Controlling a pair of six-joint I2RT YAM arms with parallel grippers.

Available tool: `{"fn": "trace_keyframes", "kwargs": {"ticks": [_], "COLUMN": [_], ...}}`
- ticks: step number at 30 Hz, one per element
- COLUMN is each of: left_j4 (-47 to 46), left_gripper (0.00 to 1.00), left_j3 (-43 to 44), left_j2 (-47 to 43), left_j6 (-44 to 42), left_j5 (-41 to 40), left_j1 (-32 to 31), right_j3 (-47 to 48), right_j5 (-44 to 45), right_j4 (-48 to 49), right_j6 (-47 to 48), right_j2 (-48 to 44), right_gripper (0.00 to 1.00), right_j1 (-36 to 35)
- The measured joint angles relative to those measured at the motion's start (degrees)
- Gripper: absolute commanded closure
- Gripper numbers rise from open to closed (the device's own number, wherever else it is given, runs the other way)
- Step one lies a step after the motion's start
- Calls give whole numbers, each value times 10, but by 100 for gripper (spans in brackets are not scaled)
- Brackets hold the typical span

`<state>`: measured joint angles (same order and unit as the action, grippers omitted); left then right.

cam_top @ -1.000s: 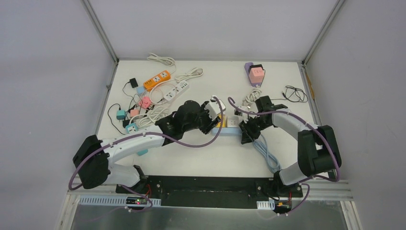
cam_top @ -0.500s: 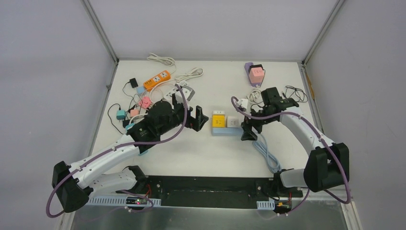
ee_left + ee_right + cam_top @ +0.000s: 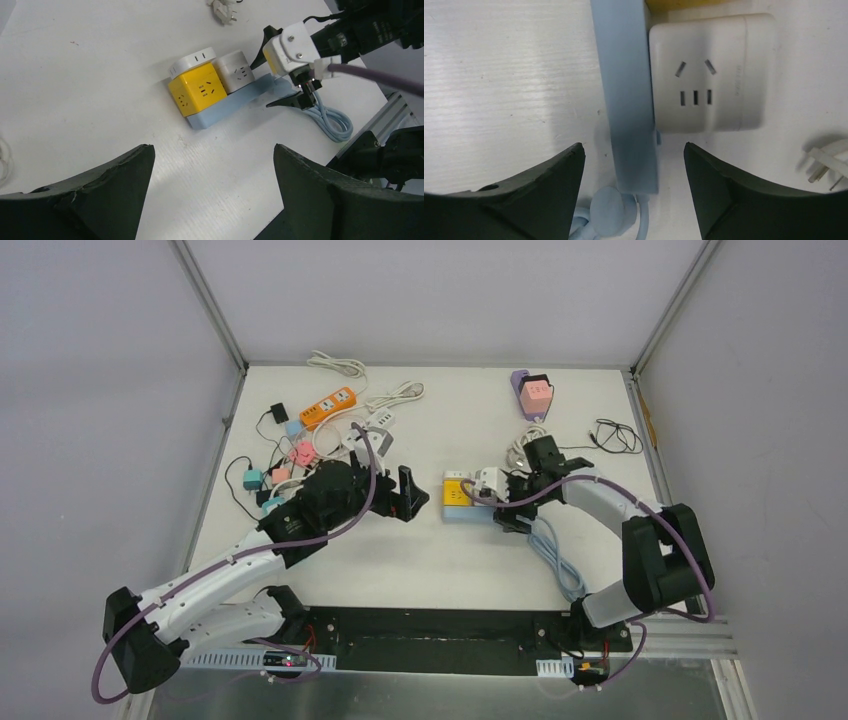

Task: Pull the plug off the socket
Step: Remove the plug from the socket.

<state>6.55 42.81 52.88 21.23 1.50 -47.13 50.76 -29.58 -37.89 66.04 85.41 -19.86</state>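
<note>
Left fingers (image 3: pixel 95 200) have drawn back released, while right fingers (image 3: pixel 519 195), also released, straddle the socket strip (image 3: pixel 626 100), probably to brace it

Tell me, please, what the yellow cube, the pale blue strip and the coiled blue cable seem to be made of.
The yellow cube looks like moulded hard plastic, judging by its rounded edges and soft sheen. The pale blue strip is likely similar plastic with a matte, even colour. The coiled blue cable probably has a flexible rubbery sheath, since it loops loosely.

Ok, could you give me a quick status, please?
Left gripper open. Right gripper open over blue strip, cord end. Yellow cube, white cube on strip. Nothing blocking.
</note>
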Motion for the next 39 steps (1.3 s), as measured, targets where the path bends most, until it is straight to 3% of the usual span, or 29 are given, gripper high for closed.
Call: {"fn": "trace_keyframes", "kwargs": {"ticks": [4,9,12,16,22,28,33,39], "left_j4": [-2,-5,-5,-6,-6,-5,-21,-36], "left_gripper": [9,10,11,11,11,11,11,12], "left_j3": [-9,-9,-9,-8,-4,-4,-35,-77], "left_j2": [-6,24,39,41,40,0,-90,-114], "left_j6": [28,52,54,52,34,2,-30,-63], "left_j5": [1,21,39,68,103,111,113,143], "left_j1": [6,30,40,52,67,75,75,75], "right_j3": [-43,-72,-75,-60,25,30,-63,-201], "right_j5": [25,41,56,83,122,134,130,99], "right_j4": [63,121,133,113,5,-21,97,390], "right_j6": [0,4,4,7,36,125,205,241], "right_j2": [3,-3,-7,-5,16,-10,-71,-48], "right_gripper": [43,79,93,100,100,100,100,100], "right_j1": [-32,-54,-65,-87,-106,-107,-107,-108]}}
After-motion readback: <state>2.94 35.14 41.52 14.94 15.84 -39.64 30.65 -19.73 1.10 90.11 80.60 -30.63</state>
